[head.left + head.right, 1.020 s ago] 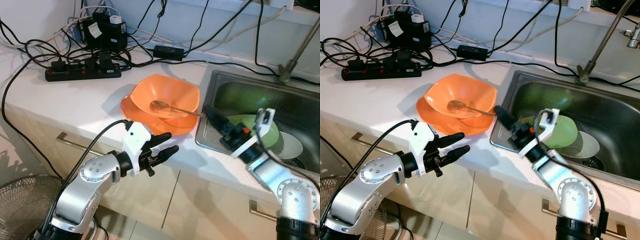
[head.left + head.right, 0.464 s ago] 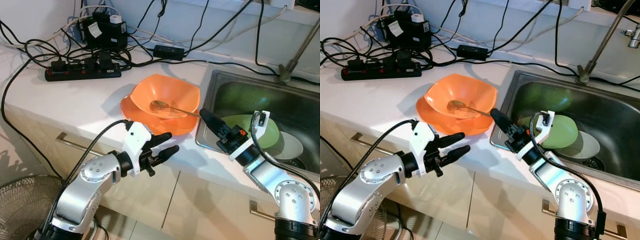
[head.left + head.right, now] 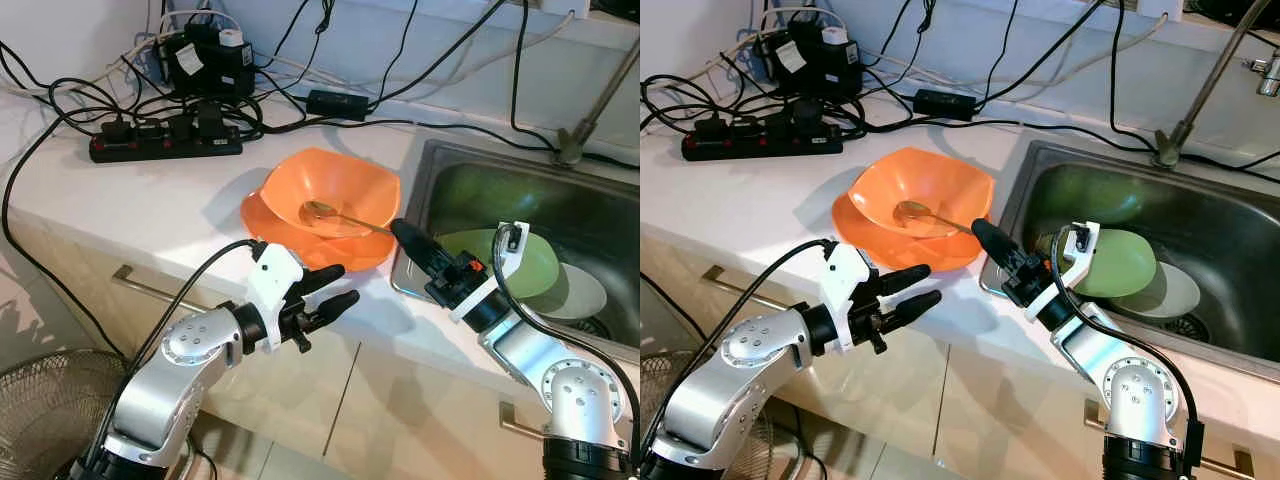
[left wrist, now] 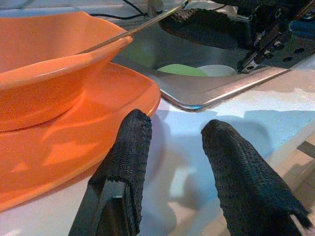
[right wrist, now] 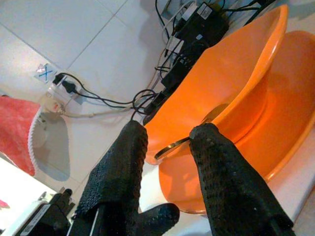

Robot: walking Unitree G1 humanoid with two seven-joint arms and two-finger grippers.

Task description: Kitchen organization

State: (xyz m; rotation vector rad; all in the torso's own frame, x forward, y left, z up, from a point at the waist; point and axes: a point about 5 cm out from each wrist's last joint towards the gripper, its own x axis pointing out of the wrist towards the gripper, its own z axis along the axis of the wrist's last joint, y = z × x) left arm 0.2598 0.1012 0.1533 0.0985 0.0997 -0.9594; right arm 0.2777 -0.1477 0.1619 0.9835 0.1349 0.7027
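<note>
An orange bowl (image 3: 338,190) sits on an orange plate (image 3: 290,232) on the white worktop (image 3: 130,200), just beside the steel sink (image 3: 600,200); a metal spoon (image 3: 345,217) lies in the bowl, its scoop near the bowl's middle and its long handle running out over the rim toward the sink, so the long axis goes roughly from the robot's left to its right, tilted a little toward the robot at the handle end; the right gripper (image 3: 408,236) reaches from the sink side with its tips at the handle's end; in the right wrist view its fingers (image 5: 216,162) stand apart with the handle passing between them, and whether they touch it I cannot tell; the left gripper (image 3: 338,284) hovers at the worktop's front edge near the plate, fingers (image 4: 129,147) spread and holding nothing; in the sink lie a green dish (image 3: 520,262) and a white plate (image 3: 583,297), the green one partly over the white; at the back of the worktop a black power strip (image 3: 165,143) sits among tangled cables (image 3: 300,95).
</note>
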